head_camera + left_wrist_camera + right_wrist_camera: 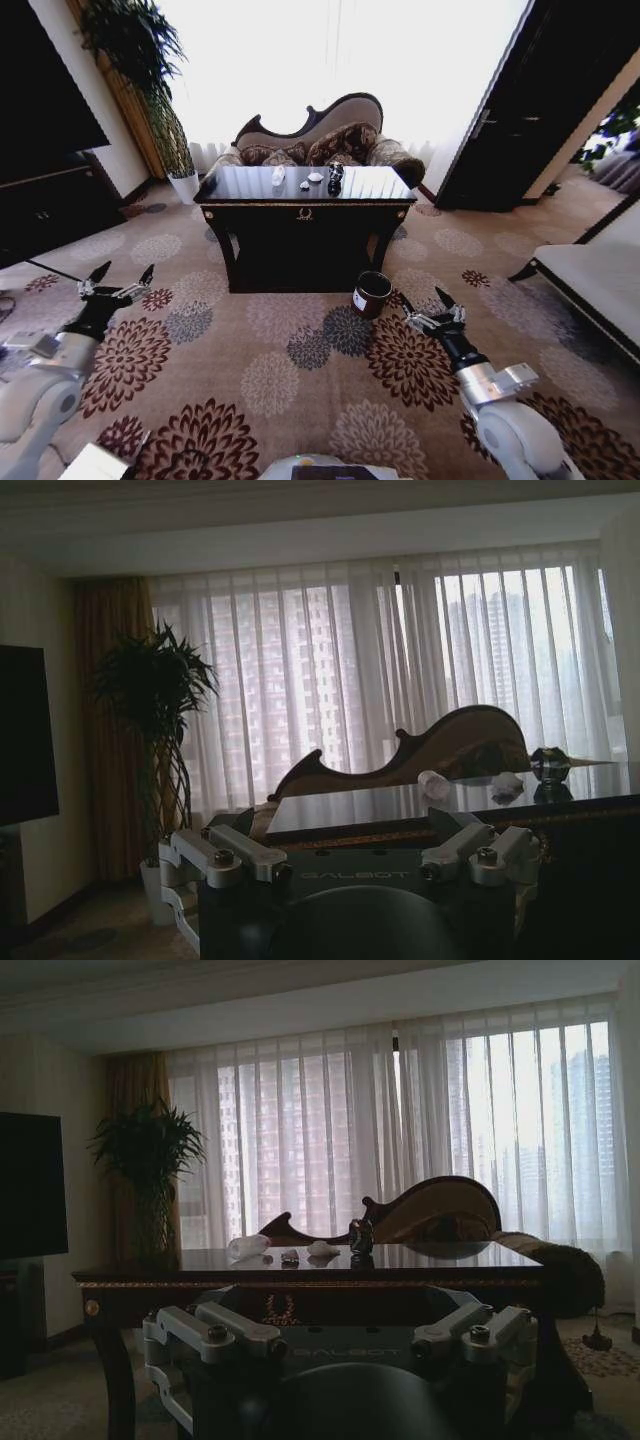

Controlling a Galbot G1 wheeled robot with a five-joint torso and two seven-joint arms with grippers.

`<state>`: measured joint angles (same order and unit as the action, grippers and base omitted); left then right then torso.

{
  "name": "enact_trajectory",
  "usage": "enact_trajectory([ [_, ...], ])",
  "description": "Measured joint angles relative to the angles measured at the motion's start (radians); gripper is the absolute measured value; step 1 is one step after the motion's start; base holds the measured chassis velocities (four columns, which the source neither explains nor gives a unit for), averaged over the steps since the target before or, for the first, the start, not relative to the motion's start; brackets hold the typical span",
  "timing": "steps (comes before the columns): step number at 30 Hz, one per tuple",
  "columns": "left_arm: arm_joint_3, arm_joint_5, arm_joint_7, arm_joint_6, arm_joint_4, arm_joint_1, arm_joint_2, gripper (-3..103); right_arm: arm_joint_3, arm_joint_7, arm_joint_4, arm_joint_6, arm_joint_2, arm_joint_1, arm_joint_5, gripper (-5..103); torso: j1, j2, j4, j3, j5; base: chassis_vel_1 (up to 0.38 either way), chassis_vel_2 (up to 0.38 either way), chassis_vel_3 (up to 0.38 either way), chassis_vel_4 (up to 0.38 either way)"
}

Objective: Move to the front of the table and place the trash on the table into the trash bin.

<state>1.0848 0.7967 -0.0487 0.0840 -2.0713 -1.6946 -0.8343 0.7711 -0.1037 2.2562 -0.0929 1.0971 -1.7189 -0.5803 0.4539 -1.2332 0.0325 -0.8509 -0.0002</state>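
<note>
Below, trash bin (372, 294) stands beside table (305, 208).

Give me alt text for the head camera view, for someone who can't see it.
A dark glossy table stands ahead on a floral carpet, with small trash on its top: a clear bottle, white paper wads and a dark crumpled object. A small brown trash bin sits on the floor at its front right. The left gripper and right gripper hang open, a little higher than the table top.
</note>
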Motion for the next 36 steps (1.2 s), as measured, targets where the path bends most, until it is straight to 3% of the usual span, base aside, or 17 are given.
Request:
enact_trajectory([
  [36,-0.005,0.006,-0.001,-0.001,-0.001,0.003,0.002,98,0.002,-0.008,-0.001,-0.001,0.011,-0.002,0.001,100,0.000,0.000,0.0000,0.000,0.0000,-0.021,0.020,0.019,-0.022],
])
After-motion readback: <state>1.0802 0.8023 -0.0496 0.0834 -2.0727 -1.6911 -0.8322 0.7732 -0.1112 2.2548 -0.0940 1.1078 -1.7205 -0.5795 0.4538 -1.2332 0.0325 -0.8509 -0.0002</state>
